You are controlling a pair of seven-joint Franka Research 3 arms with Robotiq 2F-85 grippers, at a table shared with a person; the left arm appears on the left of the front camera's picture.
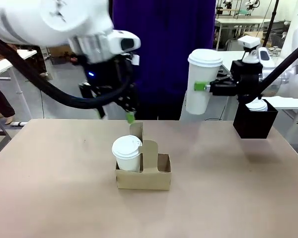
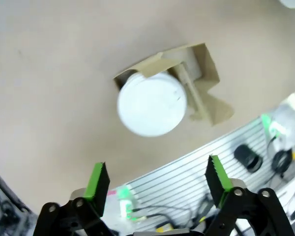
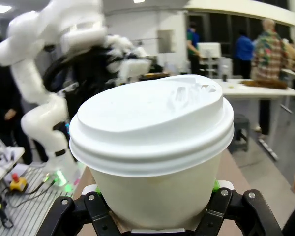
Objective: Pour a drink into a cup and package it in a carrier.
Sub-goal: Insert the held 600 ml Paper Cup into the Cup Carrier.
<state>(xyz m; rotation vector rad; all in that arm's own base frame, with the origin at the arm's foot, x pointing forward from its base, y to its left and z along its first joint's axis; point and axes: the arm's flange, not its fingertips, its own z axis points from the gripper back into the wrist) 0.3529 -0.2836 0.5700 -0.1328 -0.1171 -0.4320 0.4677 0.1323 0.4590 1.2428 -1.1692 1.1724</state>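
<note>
left gripper (image 1: 116, 113): raised, pointing down, jaws spread wide | right gripper (image 1: 204, 88): raised, level, clamped round cup (image 1: 197, 103)

Tan table (image 1: 49, 198), cardboard carrier (image 1: 143, 179) mid-table, black box (image 1: 253, 126) far right

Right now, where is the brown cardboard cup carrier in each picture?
Front view: the brown cardboard cup carrier sits low in the centre.
Left wrist view: upper middle, seen from above.
Right wrist view: I can't find it; the tall white lidded paper cup is up close in front.
Shared landmark: the small white lidded cup in the carrier, in the front and left wrist views.
</note>
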